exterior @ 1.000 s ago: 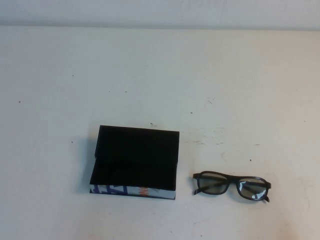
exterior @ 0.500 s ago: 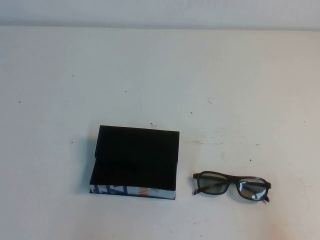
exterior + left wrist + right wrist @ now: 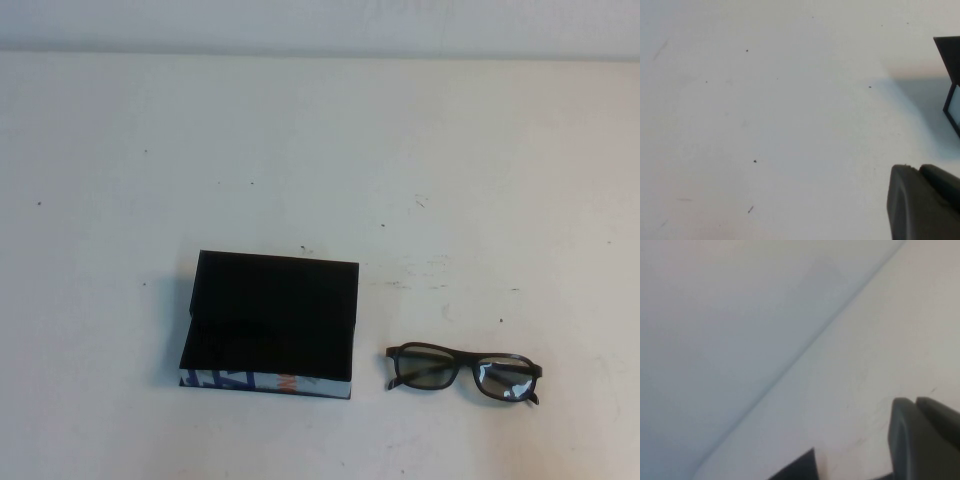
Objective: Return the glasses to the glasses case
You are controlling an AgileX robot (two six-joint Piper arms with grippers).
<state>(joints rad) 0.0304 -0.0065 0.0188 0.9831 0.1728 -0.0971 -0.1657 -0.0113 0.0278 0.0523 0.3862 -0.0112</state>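
1. High view: the glasses (image 3: 463, 373) are seen lying on the bench (image 3: 320, 150) at lower right, just beside the open glasses case (image 3: 270, 322) at lower centre; neither arm is in this view.
2. The right end effector (image 3: 925, 440) is shut and holds nothing; the left end effector (image 3: 922, 202), parked near the case's edge, holds nothing either.
3. The right end effector should be opened first; the frame is best pinched at the bridge, lenses spared; it should be set flat into the case.
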